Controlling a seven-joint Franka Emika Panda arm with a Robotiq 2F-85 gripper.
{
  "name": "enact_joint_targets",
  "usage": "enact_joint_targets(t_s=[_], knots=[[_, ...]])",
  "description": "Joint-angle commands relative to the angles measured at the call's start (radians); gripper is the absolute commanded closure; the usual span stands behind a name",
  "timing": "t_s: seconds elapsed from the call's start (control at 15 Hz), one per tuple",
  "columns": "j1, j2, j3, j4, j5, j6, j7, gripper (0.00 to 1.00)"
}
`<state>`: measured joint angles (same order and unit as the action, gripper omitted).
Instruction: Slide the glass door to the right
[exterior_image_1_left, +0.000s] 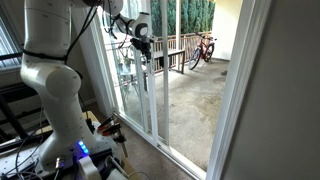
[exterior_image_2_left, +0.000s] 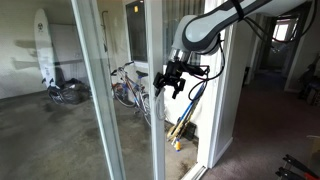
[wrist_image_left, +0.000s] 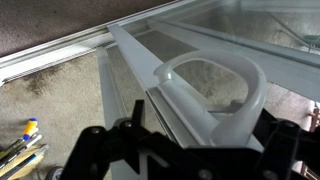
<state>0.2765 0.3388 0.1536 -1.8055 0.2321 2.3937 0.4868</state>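
Observation:
The glass door (exterior_image_1_left: 126, 85) is a tall clear pane in a slim white frame, seen in both exterior views (exterior_image_2_left: 120, 110). Its vertical frame edge carries a white loop handle (wrist_image_left: 225, 85). My gripper (exterior_image_1_left: 143, 46) is at that handle, about chest height on the door edge, and it also shows from the other side (exterior_image_2_left: 168, 80). In the wrist view the black fingers (wrist_image_left: 195, 150) stand apart on either side of the handle and the frame rail (wrist_image_left: 135, 50). The fingers look open around the handle.
A broad white wall jamb (exterior_image_1_left: 250, 90) stands beside the opening. Outside are a red bicycle (exterior_image_1_left: 203, 48) and a wooden railing (exterior_image_1_left: 172, 50). Through the glass I see another bicycle (exterior_image_2_left: 125, 85) and a surfboard (exterior_image_2_left: 42, 45). Tools lie on the floor (wrist_image_left: 20, 150).

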Motion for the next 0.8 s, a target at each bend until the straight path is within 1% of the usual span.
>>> enact_joint_targets(t_s=[0.0,0.27,0.73], knots=[[-0.018,-0.026,-0.006,-0.030,0.010,-0.029,-0.004,0.00],[-0.047,-0.042,-0.029,-0.037,0.019,-0.044,-0.004,0.00],[-0.104,-0.060,-0.043,-0.061,0.125,-0.092,-0.042,0.00]])
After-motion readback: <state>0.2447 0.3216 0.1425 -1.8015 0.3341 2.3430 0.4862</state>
